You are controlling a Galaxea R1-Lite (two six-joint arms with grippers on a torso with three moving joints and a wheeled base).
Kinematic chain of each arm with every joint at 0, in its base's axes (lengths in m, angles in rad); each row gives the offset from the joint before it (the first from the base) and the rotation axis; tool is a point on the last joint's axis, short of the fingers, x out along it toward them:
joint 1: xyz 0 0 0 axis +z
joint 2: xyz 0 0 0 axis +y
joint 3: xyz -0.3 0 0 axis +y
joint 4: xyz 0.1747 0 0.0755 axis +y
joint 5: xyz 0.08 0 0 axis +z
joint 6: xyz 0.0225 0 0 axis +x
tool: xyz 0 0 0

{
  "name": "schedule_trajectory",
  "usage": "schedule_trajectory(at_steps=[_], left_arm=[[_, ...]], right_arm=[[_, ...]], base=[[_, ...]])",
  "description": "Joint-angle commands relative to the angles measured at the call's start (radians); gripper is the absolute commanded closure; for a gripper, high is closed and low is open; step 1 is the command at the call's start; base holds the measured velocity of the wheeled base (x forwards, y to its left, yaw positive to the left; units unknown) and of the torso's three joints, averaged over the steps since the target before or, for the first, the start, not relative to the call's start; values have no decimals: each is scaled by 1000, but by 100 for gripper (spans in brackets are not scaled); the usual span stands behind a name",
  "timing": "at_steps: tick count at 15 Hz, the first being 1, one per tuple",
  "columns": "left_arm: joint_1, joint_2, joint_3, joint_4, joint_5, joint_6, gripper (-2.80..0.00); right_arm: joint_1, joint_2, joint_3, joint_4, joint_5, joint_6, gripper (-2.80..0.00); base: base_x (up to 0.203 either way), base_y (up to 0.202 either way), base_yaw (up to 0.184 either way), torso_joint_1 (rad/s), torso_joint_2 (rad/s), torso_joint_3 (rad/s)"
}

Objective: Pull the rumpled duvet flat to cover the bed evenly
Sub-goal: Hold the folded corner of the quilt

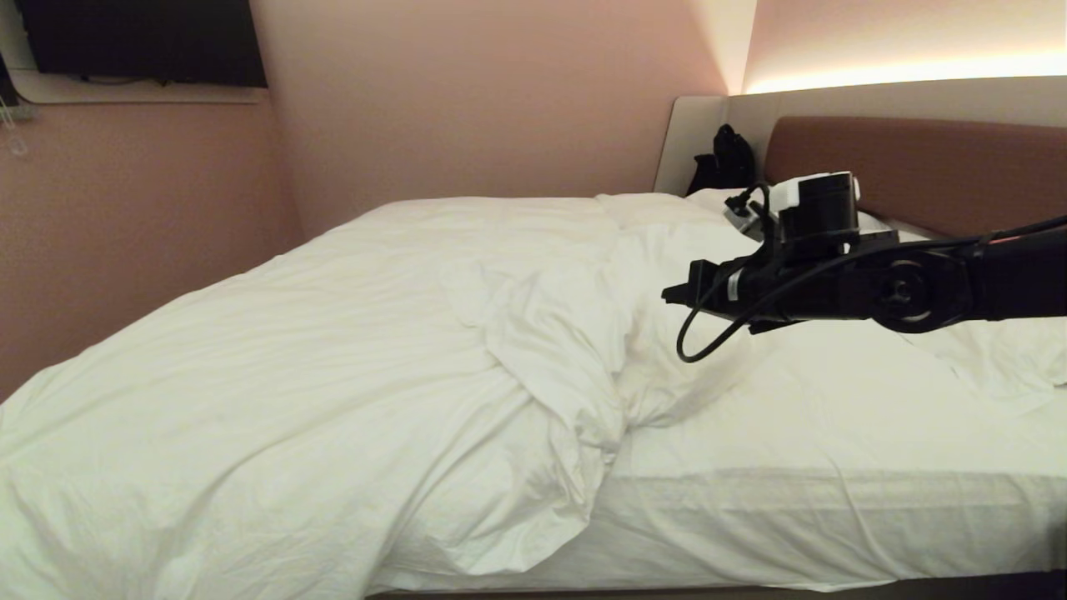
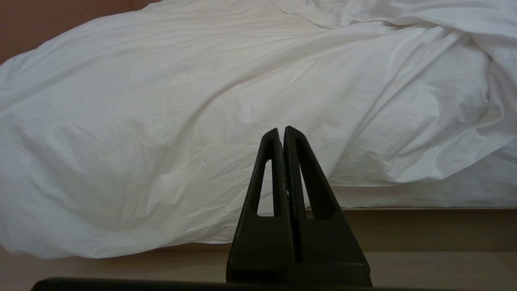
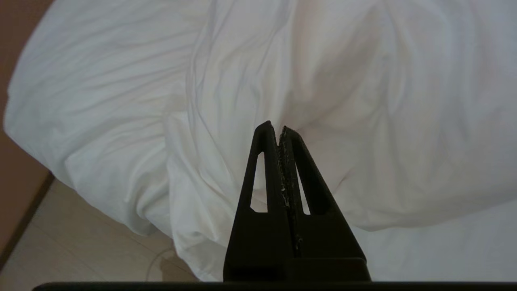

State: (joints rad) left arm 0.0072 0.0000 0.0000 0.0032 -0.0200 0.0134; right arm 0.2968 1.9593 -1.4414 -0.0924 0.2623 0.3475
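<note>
So from where I'm standing, the duvet [image 1: 350, 350] is all shoved toward the foot half of the bed [image 1: 834, 517], with a fat rumpled ridge [image 1: 575, 350] running roughly from the far side to the near edge. The near part headboard-side of that ridge is bare sheet [image 1: 834, 400]. The right gripper [image 1: 671, 293] hangs out over the mattress, fingers [image 3: 264, 133] pressed together with nothing in them, tips pointing straight at that ridge, which sits just beyond and below them. The left gripper [image 2: 281, 131] is down low beside the bed, fingers also together and empty, facing the duvet's overhanging side. So the right arm is clearly the nearer one. My guess is the folded edge needs pulling toward the headboard [image 1: 917, 167], across the ridge's long axis rather than along it.
</note>
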Motion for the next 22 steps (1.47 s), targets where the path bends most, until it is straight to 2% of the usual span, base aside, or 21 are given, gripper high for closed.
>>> schedule_trajectory(at_steps=[1,9,10,12,16,20,22], left_arm=[[0,0,0,0,0,0,0],[0,0,0,0,0,0,0],[0,1,0,0,0,0,0],[0,2,0,0,0,0,0],[0,1,0,0,0,0,0],[0,0,0,0,0,0,0],[0,0,0,0,0,0,0]], right_arm=[[36,58,-10,-9,-55,-33,0],[95,93,-21,-7,-118,-42,0],[99,98,-25,-7,-118,-42,-280],[112,104,-32,-1,-123,-43,-280],[174,117,-31,-9,-242,-88,-280],[237,140,-36,-12,-299,-106,-280],[246,189,-45,-33,-383,-138,-280]], base=[[0,0,0,0,0,0],[0,0,0,0,0,0],[0,0,0,0,0,0],[0,0,0,0,0,0],[0,0,0,0,0,0],[0,0,0,0,0,0],[0,0,0,0,0,0]])
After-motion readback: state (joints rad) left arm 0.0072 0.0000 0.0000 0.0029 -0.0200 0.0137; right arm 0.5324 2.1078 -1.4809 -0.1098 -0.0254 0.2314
